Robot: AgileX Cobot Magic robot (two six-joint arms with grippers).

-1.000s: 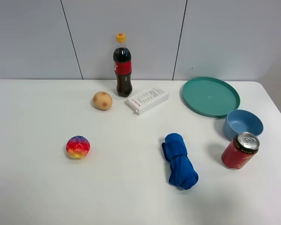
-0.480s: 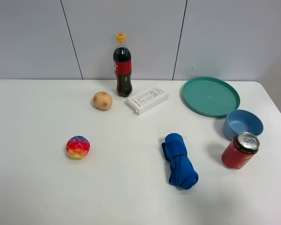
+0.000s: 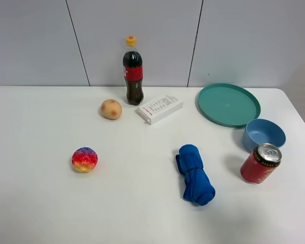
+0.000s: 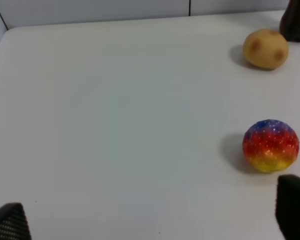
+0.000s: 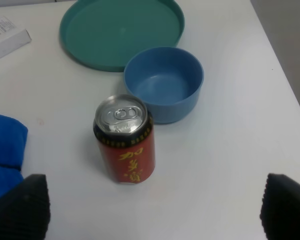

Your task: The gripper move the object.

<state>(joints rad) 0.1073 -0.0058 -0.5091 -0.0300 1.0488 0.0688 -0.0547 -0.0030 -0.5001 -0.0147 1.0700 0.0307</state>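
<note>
The cola bottle (image 3: 133, 71), clear with dark cola, a yellow cap and a red label, stands upright at the back of the white table, by the wall. Its dark base shows at the edge of the left wrist view (image 4: 296, 22). Neither gripper shows in the exterior high view. My left gripper (image 4: 150, 220) is open and empty, its fingertips (image 4: 10, 223) wide apart, with the rainbow ball ahead of it. My right gripper (image 5: 152, 210) is open and empty, its fingertips (image 5: 21, 205) wide apart, facing the red can.
A potato (image 3: 111, 109) and a white box (image 3: 159, 108) flank the bottle. A rainbow ball (image 3: 85, 159) lies front left. A teal plate (image 3: 229, 104), blue bowl (image 3: 264, 134) and red can (image 3: 261, 163) stand on the right, with a blue cloth (image 3: 195, 174) near the middle.
</note>
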